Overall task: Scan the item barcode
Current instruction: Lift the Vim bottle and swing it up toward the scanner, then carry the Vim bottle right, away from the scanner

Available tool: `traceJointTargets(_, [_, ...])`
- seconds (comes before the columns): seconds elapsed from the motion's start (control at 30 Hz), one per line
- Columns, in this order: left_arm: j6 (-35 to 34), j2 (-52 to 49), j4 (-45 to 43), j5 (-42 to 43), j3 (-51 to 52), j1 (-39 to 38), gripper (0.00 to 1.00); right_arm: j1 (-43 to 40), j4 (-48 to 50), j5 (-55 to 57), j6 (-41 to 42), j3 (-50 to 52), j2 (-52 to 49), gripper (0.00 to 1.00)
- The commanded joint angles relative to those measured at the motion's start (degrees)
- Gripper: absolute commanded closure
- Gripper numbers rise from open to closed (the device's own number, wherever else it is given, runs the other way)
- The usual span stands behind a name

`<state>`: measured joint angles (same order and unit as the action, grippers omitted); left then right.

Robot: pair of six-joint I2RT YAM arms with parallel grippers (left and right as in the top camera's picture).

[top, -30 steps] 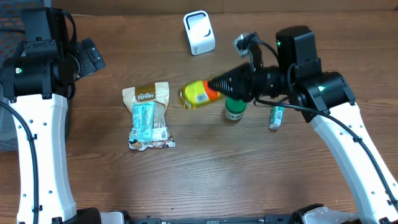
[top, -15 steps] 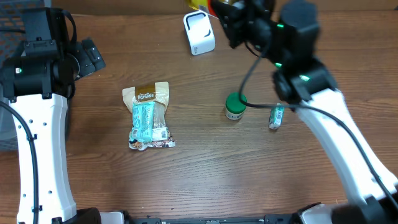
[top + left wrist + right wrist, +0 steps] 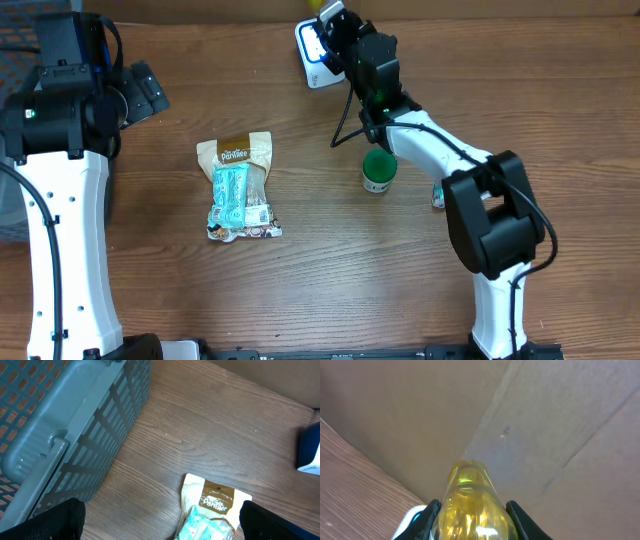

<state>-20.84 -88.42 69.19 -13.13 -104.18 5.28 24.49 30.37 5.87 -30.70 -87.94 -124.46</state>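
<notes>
A yellow bottle [image 3: 470, 505] shows at the bottom centre of the right wrist view, with my right gripper [image 3: 475, 522] shut on its body, a black finger on each side. Overhead, that gripper [image 3: 338, 28] is stretched to the table's back edge, right over the white barcode scanner [image 3: 314, 60], and only a sliver of the yellow bottle [image 3: 323, 6] shows at the top. Most of the scanner [image 3: 412, 519] shows below the bottle. My left gripper [image 3: 162, 527] hangs open at the far left, above the table, with nothing between its fingers.
A tan and teal snack pouch [image 3: 238, 187] lies left of centre. A green-lidded jar [image 3: 378, 171] and a small tube [image 3: 443, 188] sit under my right arm. A grey-blue slatted basket [image 3: 60, 425] stands at the left edge.
My right arm has swung from mid-table to the back edge, carrying the yellow bottle over the scanner. The left arm has stayed still.
</notes>
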Motion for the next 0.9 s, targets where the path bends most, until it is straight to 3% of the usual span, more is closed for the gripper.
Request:
traceJointTargets(0.0, [-0.15, -0.07, -0.11, -0.79, -0.07, 0.04, 0.01, 0.76, 3.63, 5.75, -7.74, -1.03, -1.99, 0.93])
traceJointTargets(0.17, [-0.15, -0.07, -0.11, -0.79, -0.07, 0.04, 0.01, 1.16, 5.35, 7.15, -14.84, -1.03, -3.63, 0.94])
traceJointTargets(0.37, [-0.15, -0.07, -0.11, -0.79, -0.07, 0.04, 0.0, 1.84, 5.35, 6.97, -14.75, -1.03, -4.26, 0.93])
traceJointTargets(0.5, [-0.15, -0.07, -0.11, -0.79, -0.07, 0.04, 0.0, 2.03, 9.29, 14.38, -8.17, -1.03, -3.45, 0.87])
traceJointTargets(0.6, [-0.15, -0.07, -0.11, -0.79, -0.07, 0.04, 0.0, 2.08, 12.94, 21.97, -4.85, -1.03, 1.51, 0.89])
traceJointTargets(0.7, [-0.15, -0.07, -0.11, -0.79, -0.07, 0.04, 0.01, 2.08, 4.09, 20.15, -1.68, -1.03, 8.94, 0.89])
traceJointTargets(0.87, [-0.15, -0.07, -0.11, -0.79, -0.07, 0.04, 0.0, -0.28, -19.61, 18.08, 10.47, -1.03, 22.73, 0.95])
